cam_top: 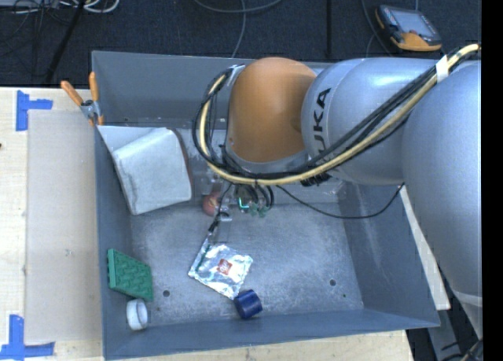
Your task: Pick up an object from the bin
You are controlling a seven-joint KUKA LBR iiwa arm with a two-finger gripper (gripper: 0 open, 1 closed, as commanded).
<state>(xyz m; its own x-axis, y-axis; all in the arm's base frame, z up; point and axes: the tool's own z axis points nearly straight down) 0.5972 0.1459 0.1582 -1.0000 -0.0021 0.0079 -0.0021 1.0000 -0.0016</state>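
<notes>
My gripper (219, 216) hangs under the arm's wrist near the middle of the bin, slightly toward the back. Just left of it lies a small reddish-brown round thing (210, 204), close to or touching the gripper. Right below the gripper, a crumpled silver foil packet (221, 267) with a red and white label lies flat on the floor. A blue cap (247, 303) sits at the packet's lower right corner. A pale grey foam block (152, 168) leans in the back left corner, left of the gripper.
A green ridged piece (129, 273) lies by the bin's left wall, with a small white cap (137, 314) just below it in the front left corner. The arm and its cables cover the bin's back right part.
</notes>
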